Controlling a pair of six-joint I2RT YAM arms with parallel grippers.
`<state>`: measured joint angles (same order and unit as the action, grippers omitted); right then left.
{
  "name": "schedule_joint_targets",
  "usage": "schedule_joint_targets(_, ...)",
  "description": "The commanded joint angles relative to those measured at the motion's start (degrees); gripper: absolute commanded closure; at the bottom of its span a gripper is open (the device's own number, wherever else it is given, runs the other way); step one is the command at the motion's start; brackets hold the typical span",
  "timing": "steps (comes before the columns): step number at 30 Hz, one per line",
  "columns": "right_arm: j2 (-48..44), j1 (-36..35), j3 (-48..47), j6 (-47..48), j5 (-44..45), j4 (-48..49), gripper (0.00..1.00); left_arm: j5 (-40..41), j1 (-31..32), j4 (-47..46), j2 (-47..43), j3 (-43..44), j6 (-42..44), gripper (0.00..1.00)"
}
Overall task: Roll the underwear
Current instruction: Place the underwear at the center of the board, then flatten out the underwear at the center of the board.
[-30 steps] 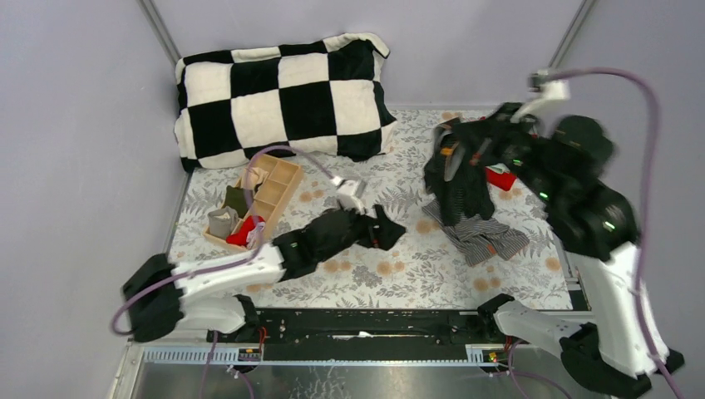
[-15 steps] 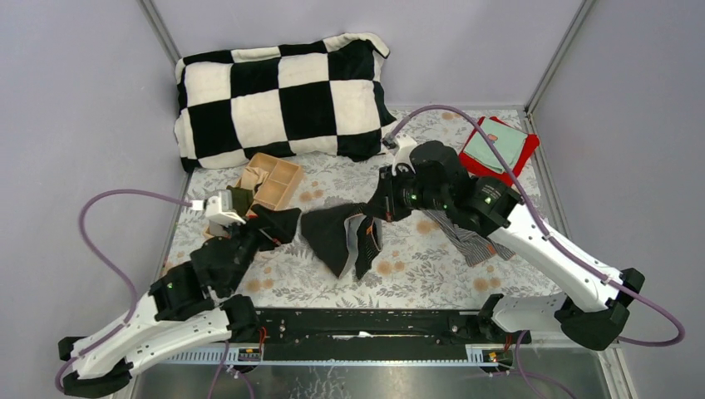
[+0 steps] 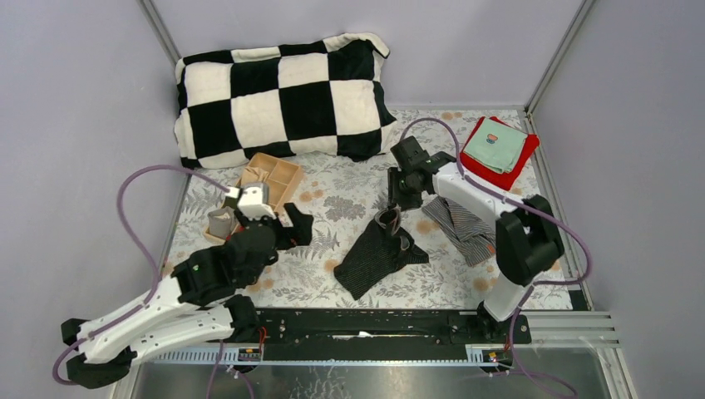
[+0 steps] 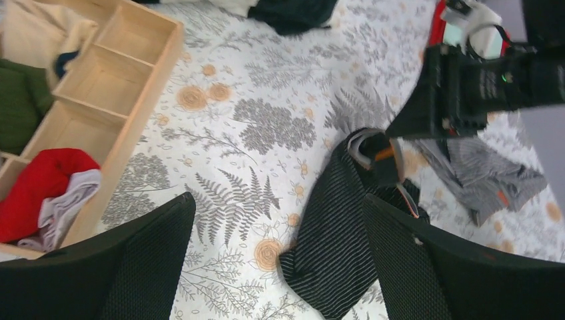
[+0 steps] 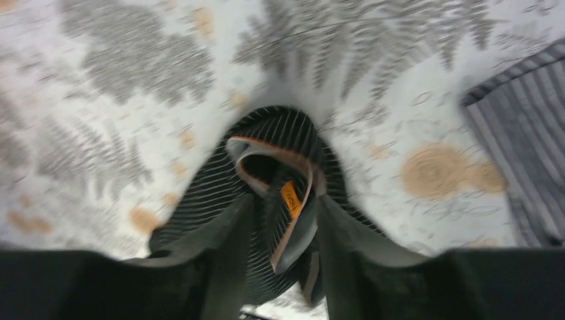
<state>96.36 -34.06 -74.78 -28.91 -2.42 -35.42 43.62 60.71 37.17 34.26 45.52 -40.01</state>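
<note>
The black pinstriped underwear (image 3: 370, 258) lies crumpled on the floral sheet at mid-table, its waistband end bunched up toward the back. My right gripper (image 3: 396, 199) hovers just behind that end. In the right wrist view its jaws (image 5: 285, 200) stand apart over the orange-edged waistband of this underwear (image 5: 200, 193), open. The grey striped underwear (image 3: 465, 226) lies flat to the right of the black one, and its edge (image 5: 526, 153) shows in the right wrist view. My left gripper (image 3: 291, 231) is wide open and empty to the left. It looks across at the black underwear (image 4: 340, 227) and the grey one (image 4: 480, 173).
A wooden divided box (image 3: 264, 184) with rolled cloths stands at the left, close to my left gripper. A black-and-white checked pillow (image 3: 283, 96) fills the back. A teal cloth (image 3: 496, 145) on a red cloth (image 3: 511, 170) sits at the back right corner.
My right gripper carried the black underwear from the back right to mid-table and its jaws have parted; the cloth now lies on the sheet. My left arm drew back to the left.
</note>
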Motion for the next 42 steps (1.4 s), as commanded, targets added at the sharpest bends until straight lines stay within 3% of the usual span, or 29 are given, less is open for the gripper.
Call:
schedule_joint_targets(1,2.4,3.4,-1.1,2.3,4.5,1.8,0.46,-8.8,-0.1,-6.7,6.1,-0.3,4.7,0.01)
schedule_joint_targets(5,0.3,7.4,2.9,1.7,6.4,2.9,0.3,-16.5,-0.2,-12.6,12.3,-1.6,6.6,0.01)
schedule_joint_targets(12,-5.6,12.0,7.8,1.8,5.9,0.5,0.22,-30.4,0.4,-25.2,21.9,-4.4,9.1,0.01)
schedule_joint_targets(16,-10.7,16.1,11.3,0.2,6.0,0.4,0.2,-25.1,6.7,-27.8,30.5,-1.5,9.1,0.01)
schedule_joint_targets(20,-16.2,22.3,17.7,-1.7,-0.7,4.1,0.21,-20.0,10.5,-29.7,40.9,4.2,10.9,0.01)
schedule_joint_targets(24,-20.0,26.2,21.5,-2.1,-5.5,5.6,0.22,-19.4,10.7,-32.0,49.0,8.0,14.2,0.01)
schedule_joint_targets(32,-23.7,26.8,23.8,-2.1,-7.8,5.4,0.22,-24.1,10.7,-33.8,58.7,12.4,20.1,0.03)
schedule_joint_targets(42,-26.2,26.9,24.2,-1.2,-6.6,4.0,0.24,-24.5,10.6,-36.5,64.8,14.4,22.3,0.17)
